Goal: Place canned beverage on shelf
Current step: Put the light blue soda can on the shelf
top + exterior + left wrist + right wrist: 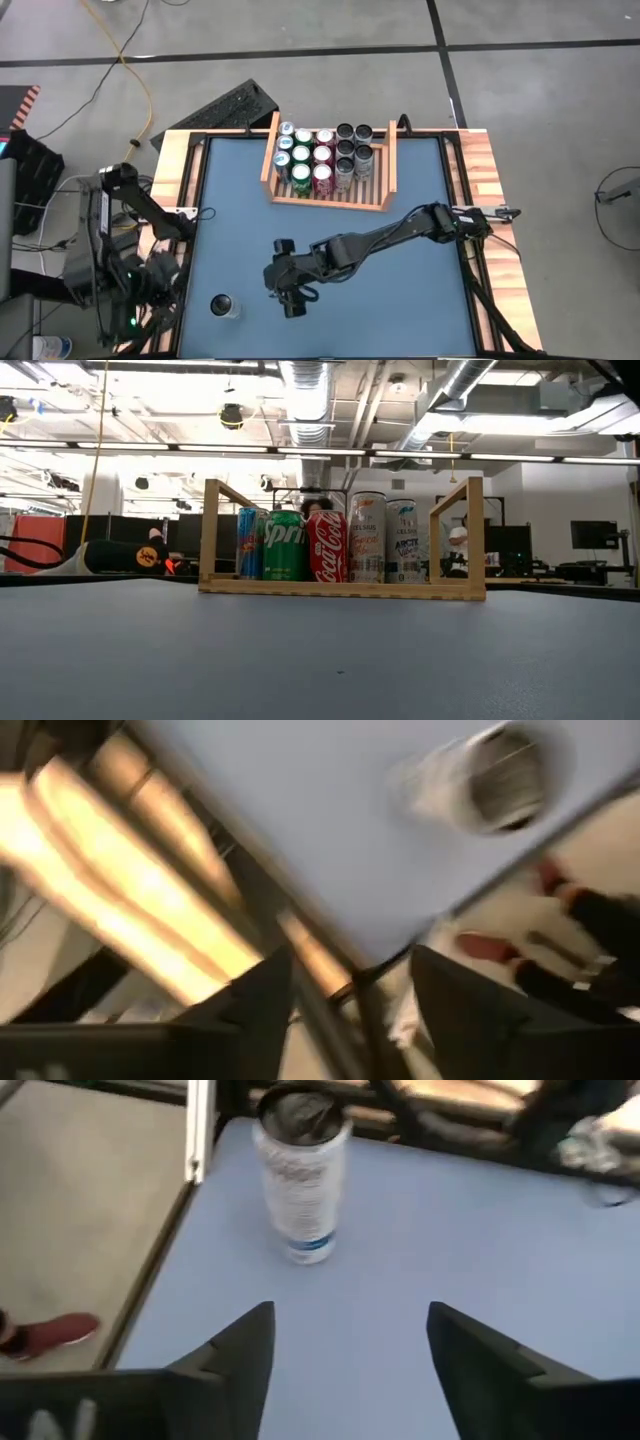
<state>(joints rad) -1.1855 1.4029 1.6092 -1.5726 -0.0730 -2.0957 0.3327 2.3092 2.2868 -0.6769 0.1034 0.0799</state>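
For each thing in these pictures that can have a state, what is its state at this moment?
Loose silver can: upright on the table near its front left corner, not held.
Shelf: partly filled, its right end bare.
Cans in the shelf: upright, in rows.
Right gripper: open, empty, facing the loose silver can.
Left gripper: open, empty, off the table's left edge.

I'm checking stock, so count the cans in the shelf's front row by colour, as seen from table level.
Blue can: 1
Green can: 1
Red can: 1
White cans: 2
Total: 5
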